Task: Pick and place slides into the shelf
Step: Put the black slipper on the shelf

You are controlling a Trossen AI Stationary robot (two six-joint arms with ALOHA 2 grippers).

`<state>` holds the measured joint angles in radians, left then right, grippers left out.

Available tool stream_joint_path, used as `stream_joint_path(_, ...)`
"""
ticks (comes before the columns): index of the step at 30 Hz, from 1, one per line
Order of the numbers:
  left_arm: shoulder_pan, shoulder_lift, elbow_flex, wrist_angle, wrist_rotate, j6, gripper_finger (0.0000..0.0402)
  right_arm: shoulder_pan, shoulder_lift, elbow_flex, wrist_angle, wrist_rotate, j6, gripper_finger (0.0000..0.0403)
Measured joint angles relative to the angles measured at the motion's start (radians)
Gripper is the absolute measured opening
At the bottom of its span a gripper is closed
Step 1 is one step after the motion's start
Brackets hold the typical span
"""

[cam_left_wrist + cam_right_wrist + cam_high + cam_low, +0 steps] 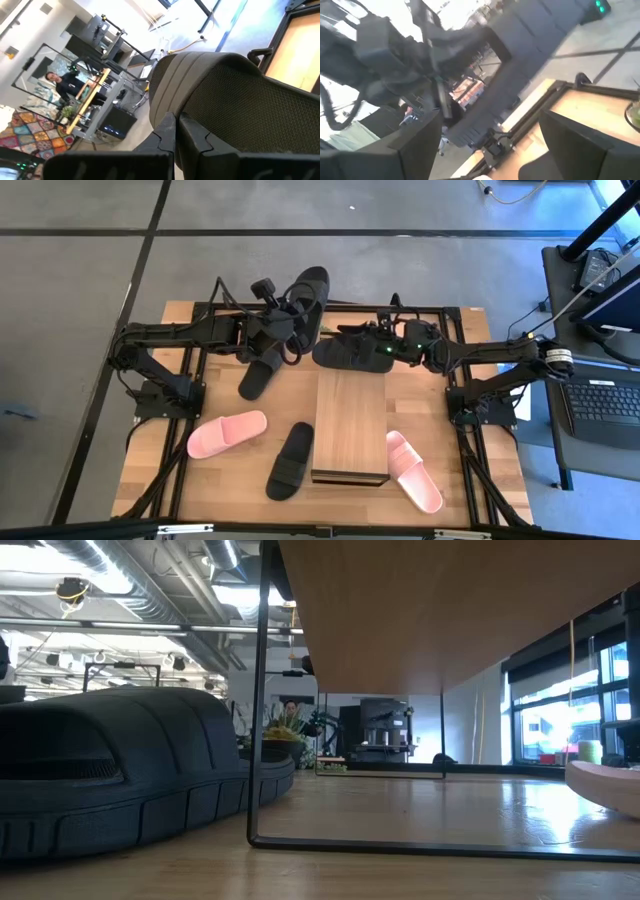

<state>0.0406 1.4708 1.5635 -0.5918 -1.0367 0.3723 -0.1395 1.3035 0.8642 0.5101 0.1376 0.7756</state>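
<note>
Overhead, you can count six slides: four black and two pink. One black slide point(308, 298) is held up past the far edge of the table point(230, 480), and the left gripper point(283, 330) is at its near end; your left wrist view shows the dark fingers point(172, 135) clamped against its textured strap point(240, 105). A second black slide point(262, 370) lies on the table just under that gripper, tilted toward the left arm. A third black slide point(345, 348) lies crosswise at the far end of the shelf point(350, 425), and the right gripper point(378, 345) is on top of it; its fingers are apart. The right wrist view shows mostly the other arm and the raised black slide point(520, 55) against the room. The fourth black slide point(291, 461) rests on the table just left of the shelf's near end, and it fills the left of the low view point(120, 770).

You have one pink slide point(227, 433) lying on the left half of the table, well apart from the shelf, and the other pink slide point(413, 471) on the right, just beside the shelf's near corner. The shelf's plank top is bare apart from that third black slide at its far end. From the low view you look under the shelf's plank point(450, 610) past a thin dark leg point(255, 690).
</note>
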Motion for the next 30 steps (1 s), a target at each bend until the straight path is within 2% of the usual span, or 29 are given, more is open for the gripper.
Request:
stream_joint_path(9, 0.003, 0.0, 0.0, 0.103, -0.03, 0.134, 0.0, -0.001, 0.054, 0.001, 0.145, -0.008, 0.023, 0.0318)
stream_joint_path(18, 0.005, 0.016, 0.001, 0.23, -0.028, 0.275, 0.0, -0.001, 0.066, 0.005, 0.154, -0.008, 0.08, 0.0318)
stream_joint_path(24, 0.005, 0.059, 0.002, 0.368, -0.021, 0.392, 0.0, -0.001, 0.093, 0.061, 0.152, -0.021, 0.038, 0.0318)
stream_joint_path(30, 0.005, 0.084, 0.001, 0.425, -0.059, 0.506, 0.0, -0.002, 0.119, 0.114, 0.065, -0.046, 0.031, 0.0318)
